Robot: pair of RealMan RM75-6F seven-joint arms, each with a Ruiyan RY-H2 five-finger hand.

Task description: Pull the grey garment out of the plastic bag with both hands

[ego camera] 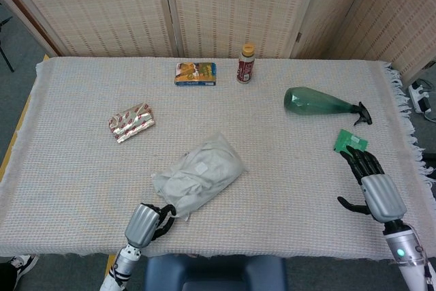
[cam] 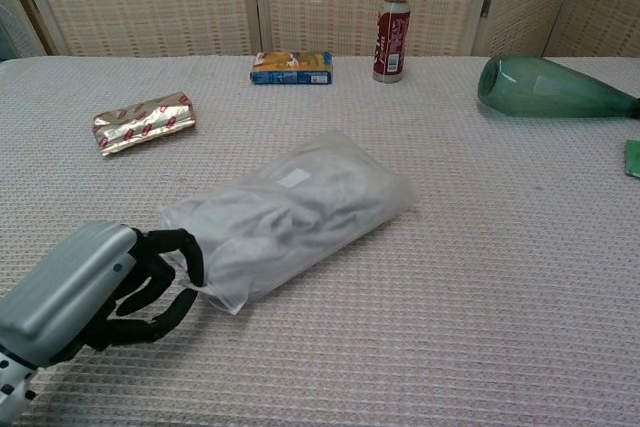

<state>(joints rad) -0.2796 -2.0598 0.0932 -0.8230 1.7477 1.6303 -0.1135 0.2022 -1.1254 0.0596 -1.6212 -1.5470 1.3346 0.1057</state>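
A clear plastic bag (ego camera: 199, 174) (cam: 290, 209) with the grey garment folded inside lies on the table's near middle. My left hand (ego camera: 146, 223) (cam: 88, 292) is at the bag's near-left end, its fingers (cam: 178, 252) curled around the bag's edge and holding it. My right hand (ego camera: 373, 183) hovers open near the table's right edge, fingers spread, far from the bag. The chest view does not show the right hand.
A green packet (ego camera: 351, 142) lies just beyond my right fingertips. A green bottle (ego camera: 319, 103) (cam: 545, 87) lies on its side at the right. A foil snack pack (ego camera: 131, 122), a small box (ego camera: 195, 73) and an upright brown bottle (ego camera: 246, 63) stand further back.
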